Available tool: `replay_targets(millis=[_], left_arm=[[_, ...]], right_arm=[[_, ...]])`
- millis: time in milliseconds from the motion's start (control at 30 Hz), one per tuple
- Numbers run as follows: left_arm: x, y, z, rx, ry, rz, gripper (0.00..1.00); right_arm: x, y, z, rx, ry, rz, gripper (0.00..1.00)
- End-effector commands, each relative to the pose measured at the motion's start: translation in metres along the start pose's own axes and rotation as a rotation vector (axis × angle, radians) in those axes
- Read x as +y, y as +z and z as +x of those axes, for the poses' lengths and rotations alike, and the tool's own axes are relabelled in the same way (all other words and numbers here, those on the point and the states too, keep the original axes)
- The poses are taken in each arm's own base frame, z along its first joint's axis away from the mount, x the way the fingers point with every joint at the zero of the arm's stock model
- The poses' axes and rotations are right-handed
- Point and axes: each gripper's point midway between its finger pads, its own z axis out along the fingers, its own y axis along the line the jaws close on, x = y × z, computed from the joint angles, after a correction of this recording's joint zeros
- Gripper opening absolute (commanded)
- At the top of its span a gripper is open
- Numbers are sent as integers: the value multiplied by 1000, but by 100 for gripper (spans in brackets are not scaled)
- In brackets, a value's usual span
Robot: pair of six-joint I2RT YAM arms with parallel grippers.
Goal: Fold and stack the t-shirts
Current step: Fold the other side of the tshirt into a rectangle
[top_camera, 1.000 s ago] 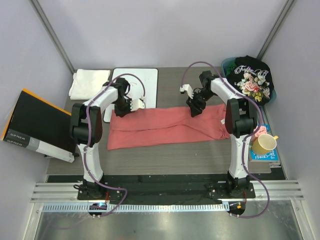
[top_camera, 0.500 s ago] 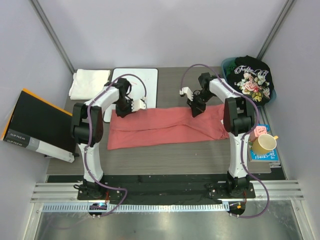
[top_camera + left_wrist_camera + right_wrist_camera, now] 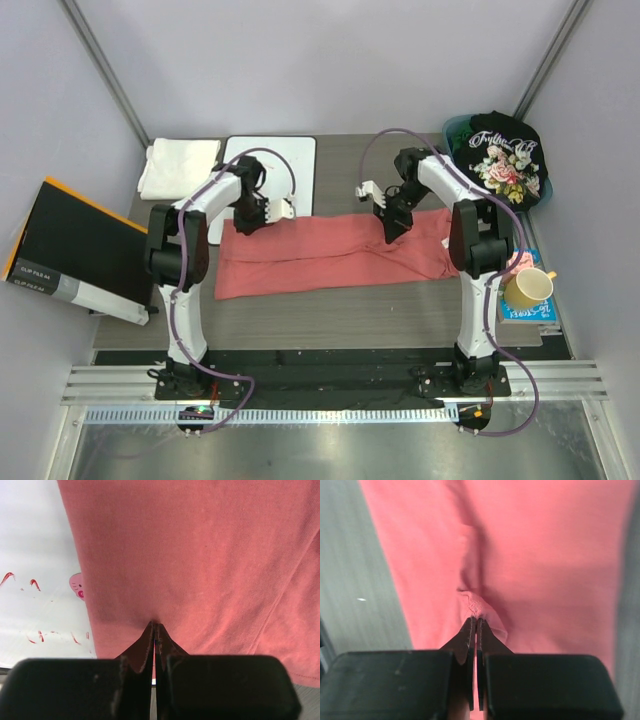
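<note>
The salmon-red t-shirt [image 3: 330, 255] lies folded in a long band across the middle of the table. My left gripper [image 3: 243, 224] is shut over its far left edge; the left wrist view shows the jaws over flat cloth [image 3: 200, 560]. My right gripper [image 3: 391, 231] is shut on its middle fold right of centre, with a bunched tuck of cloth [image 3: 476, 605] at the tips. The black floral t-shirt [image 3: 503, 160] sits heaped at the far right. The white folded t-shirt [image 3: 178, 166] lies at the far left.
A white whiteboard [image 3: 290, 165] with red marks [image 3: 35, 587] lies under the shirt's far left corner. A black and orange binder [image 3: 70, 250] leans at the left edge. A yellow mug [image 3: 528, 289] stands on a blue book [image 3: 530, 312] at the right.
My right gripper has shifted a little toward me and the left over the shirt and has just closed on the cloth. The left gripper has barely moved.
</note>
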Motion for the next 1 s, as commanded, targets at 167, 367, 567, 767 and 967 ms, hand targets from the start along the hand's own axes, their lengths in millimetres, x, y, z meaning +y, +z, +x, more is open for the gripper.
replay_targets(millis=[167,367,567,767,967], left_arm=[[-3,-5,-7,-18,29,27,0],[-9,-2,-5,-18,58,38,0],[-9,0,-10,-24,69,38,0],[4,-6,-16,-28,78,5,0],[6,-8,-14,-14,85,-5,0]], right_arm=[[85,2,-16,-6,-52,-120,1],[123,11,-14,34,-101,-174,28],[98,-6,-33,-3,-93,-22,53],[22,-33,-26,-23,21,243,51],[22,-35,35,78,9,211,54]])
